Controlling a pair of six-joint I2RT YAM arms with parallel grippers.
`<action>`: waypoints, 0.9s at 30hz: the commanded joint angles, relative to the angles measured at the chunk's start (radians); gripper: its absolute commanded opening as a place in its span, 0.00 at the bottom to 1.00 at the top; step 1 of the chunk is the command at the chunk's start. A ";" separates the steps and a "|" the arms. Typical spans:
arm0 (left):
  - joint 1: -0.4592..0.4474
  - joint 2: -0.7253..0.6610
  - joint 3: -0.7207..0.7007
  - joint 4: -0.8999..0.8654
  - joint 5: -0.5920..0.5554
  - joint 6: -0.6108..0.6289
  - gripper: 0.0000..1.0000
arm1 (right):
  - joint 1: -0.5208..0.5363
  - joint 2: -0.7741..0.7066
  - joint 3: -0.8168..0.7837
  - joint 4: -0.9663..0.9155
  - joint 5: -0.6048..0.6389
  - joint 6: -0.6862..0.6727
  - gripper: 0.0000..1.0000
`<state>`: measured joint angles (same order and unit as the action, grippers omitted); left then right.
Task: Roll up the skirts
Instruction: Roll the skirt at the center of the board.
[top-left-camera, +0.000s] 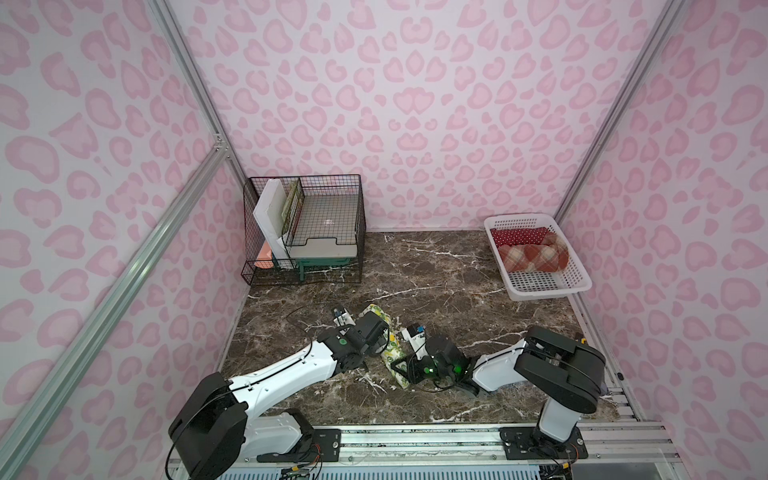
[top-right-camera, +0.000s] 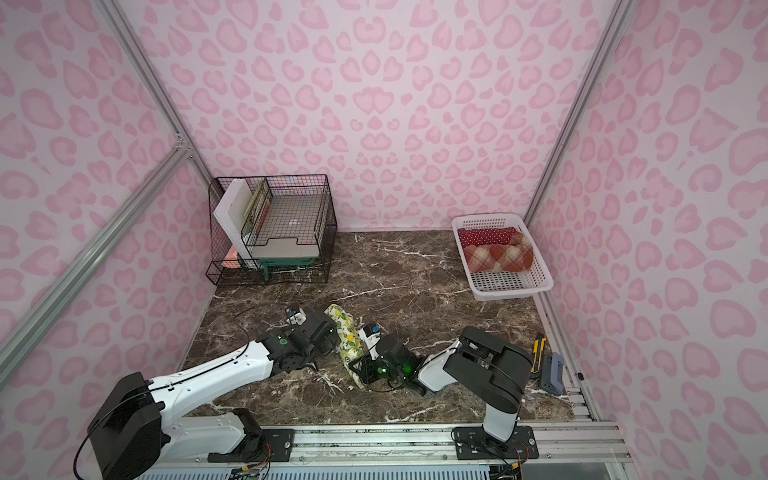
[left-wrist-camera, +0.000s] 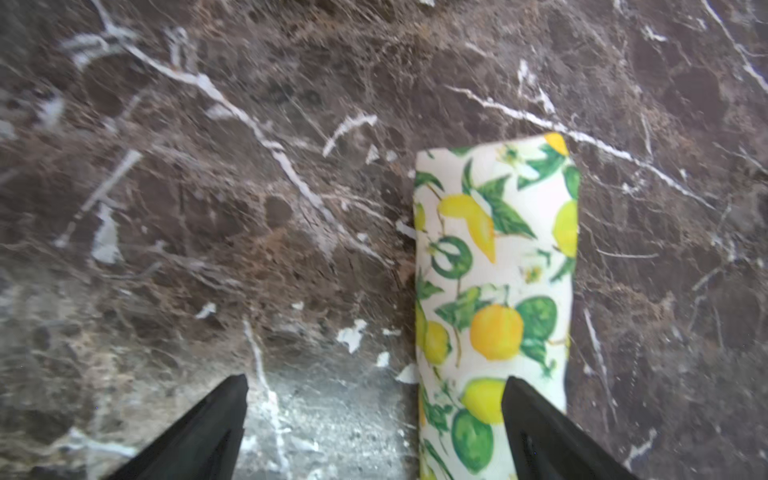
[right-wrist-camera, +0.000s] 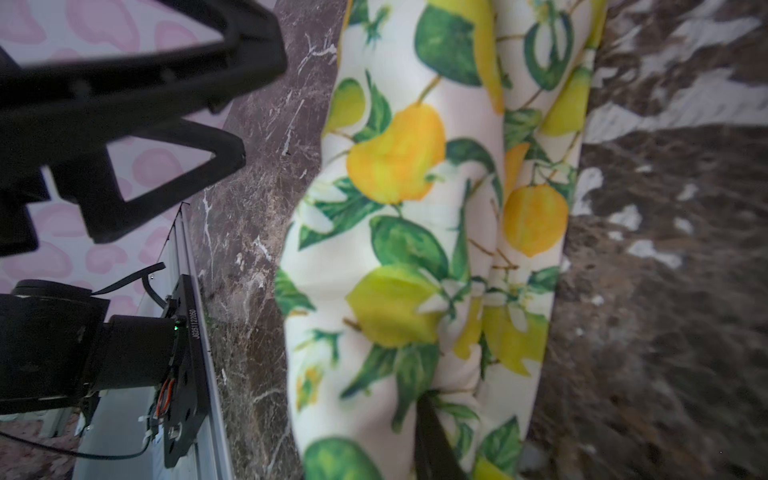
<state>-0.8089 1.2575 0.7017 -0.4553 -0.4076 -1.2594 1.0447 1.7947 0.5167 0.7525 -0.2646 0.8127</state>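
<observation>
The cream lemon-print skirt (top-left-camera: 393, 345) (top-right-camera: 343, 321) lies as a roll on the marble table, near the front, between both arms. My left gripper (left-wrist-camera: 375, 379) is open beside the roll's far end (left-wrist-camera: 494, 270), and one finger overlaps the cloth. It also shows wide open in the right wrist view, as the left gripper (right-wrist-camera: 262, 112). My right gripper (top-left-camera: 401, 369) is shut on the roll's near end, with one dark finger (right-wrist-camera: 430, 419) pressed into a fold of the lemon skirt (right-wrist-camera: 415, 249). The red polka-dot skirt (top-left-camera: 517, 236) and the plaid skirt (top-left-camera: 532, 257) lie rolled in the basket.
The white perforated basket (top-left-camera: 540, 287) stands at the back right corner. A black wire rack (top-left-camera: 303, 228) holding boards fills the back left. A yellow box cutter (top-right-camera: 539, 350) and a blue-grey tool (top-right-camera: 552, 374) lie at the right front edge. Pink walls enclose three sides.
</observation>
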 joint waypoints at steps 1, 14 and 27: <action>-0.056 0.021 -0.016 0.093 -0.065 -0.074 0.98 | 0.000 0.022 -0.026 -0.463 -0.059 0.074 0.00; -0.072 0.226 -0.100 0.391 -0.098 -0.084 0.90 | -0.032 0.026 -0.060 -0.429 -0.091 0.082 0.00; -0.081 0.494 -0.089 0.602 0.050 -0.072 0.55 | -0.131 -0.002 -0.085 -0.376 -0.183 0.090 0.00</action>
<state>-0.8883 1.7077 0.6315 0.2592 -0.5915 -1.3014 0.9188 1.7756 0.4530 0.7979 -0.4511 0.8902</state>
